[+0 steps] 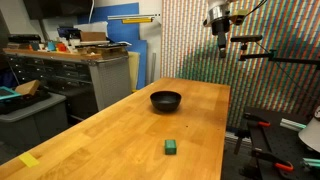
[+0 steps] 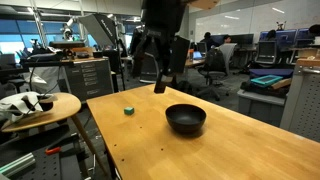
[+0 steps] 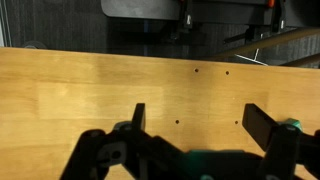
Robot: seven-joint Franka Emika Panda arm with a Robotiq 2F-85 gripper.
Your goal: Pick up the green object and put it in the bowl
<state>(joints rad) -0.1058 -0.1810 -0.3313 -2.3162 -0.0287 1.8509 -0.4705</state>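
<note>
The small dark green block lies on the wooden table near its front edge; it also shows in an exterior view. The round black bowl stands farther back on the table, and it shows in the same exterior view. My gripper hangs high above the table's far end, apart from both things; it also shows in an exterior view. In the wrist view the gripper is open and empty over bare wood. The block shows at the wrist view's right edge; the bowl is out of that view.
A yellow tape piece lies at the table's near corner. A workbench with drawers stands beside the table. A camera stand arm is near the gripper. A round side table holds white items.
</note>
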